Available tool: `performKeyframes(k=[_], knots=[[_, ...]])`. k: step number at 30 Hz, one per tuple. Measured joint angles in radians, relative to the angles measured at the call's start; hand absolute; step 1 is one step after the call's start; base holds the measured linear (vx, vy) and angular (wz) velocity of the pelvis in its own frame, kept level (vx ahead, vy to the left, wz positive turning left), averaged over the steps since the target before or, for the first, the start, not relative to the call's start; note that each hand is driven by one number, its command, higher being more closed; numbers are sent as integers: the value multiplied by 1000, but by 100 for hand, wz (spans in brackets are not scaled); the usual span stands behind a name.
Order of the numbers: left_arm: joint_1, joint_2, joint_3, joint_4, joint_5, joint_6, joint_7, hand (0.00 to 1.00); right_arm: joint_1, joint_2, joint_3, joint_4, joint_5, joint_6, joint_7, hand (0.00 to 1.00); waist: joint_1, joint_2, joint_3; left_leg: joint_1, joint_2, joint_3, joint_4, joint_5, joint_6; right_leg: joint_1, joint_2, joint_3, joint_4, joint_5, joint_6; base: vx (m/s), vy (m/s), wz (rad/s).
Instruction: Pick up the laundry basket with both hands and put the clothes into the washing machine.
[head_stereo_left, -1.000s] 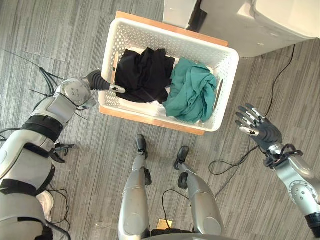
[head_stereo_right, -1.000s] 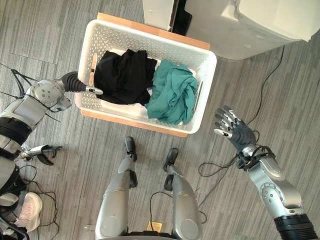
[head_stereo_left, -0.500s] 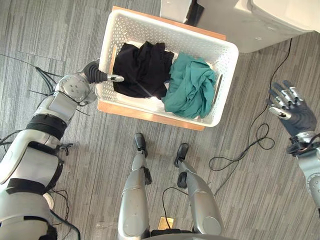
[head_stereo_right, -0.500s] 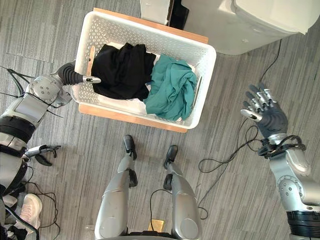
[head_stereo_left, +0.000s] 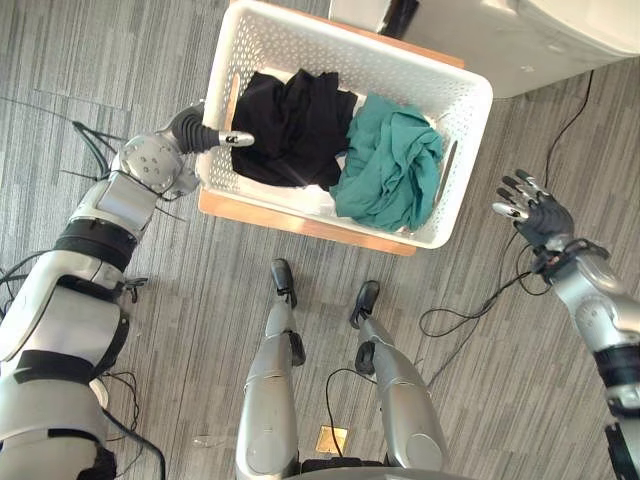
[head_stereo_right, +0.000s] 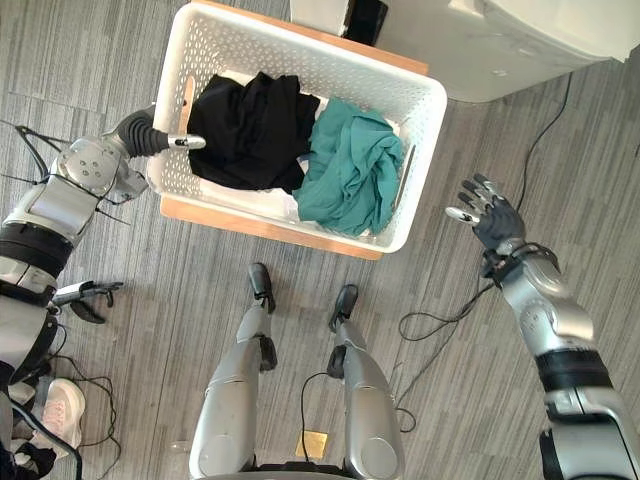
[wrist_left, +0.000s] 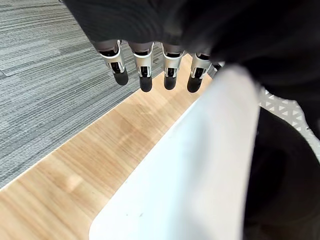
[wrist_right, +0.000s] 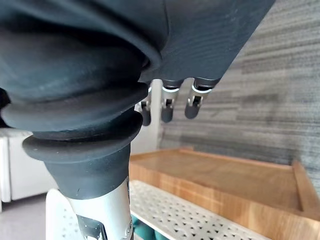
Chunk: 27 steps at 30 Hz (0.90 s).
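A white perforated laundry basket stands on a low wooden platform. Inside it, black clothes lie on the left and teal clothes on the right. My left hand sits at the basket's left rim, with the thumb over the rim on the inside. Its fingers slant down outside the wall, above the platform. My right hand is open with fingers spread, in the air to the right of the basket and apart from it.
The white washing machine stands just beyond the basket's far right corner. Grey plank floor surrounds the platform. A pale shoe lies at the lower left.
My right hand swung out to the right and has now come back toward the basket's right side. The left hand stayed at the left rim. The camera shifted slightly.
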Motion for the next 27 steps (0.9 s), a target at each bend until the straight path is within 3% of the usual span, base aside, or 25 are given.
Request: performKeyframes(k=[6,19,27], knots=[[-51,-37,-3,73,-30,-4,0,0,-220,17,126,169,-17,17,7,0,1,1,0,-15,-3,-3,-1,1,-2,-8,-2,-5,-10,16,-1,-1,10,1],[-71,-97,106,145,-38,-6,25,0,-430,86,148,398,-17,11,9,0,-14,7,-16,-44,-3,-6,-43,44,7,-28,8,-24,-52,54,-6,5,10,2],[-67,-108,157,181,-33,-4,30,0,-542,123,232,502,-95,15,18,0,-25,15,-27,-48,3,-2,-63,56,-9,-37,18,-24,-67,68,-19,0,3,0]])
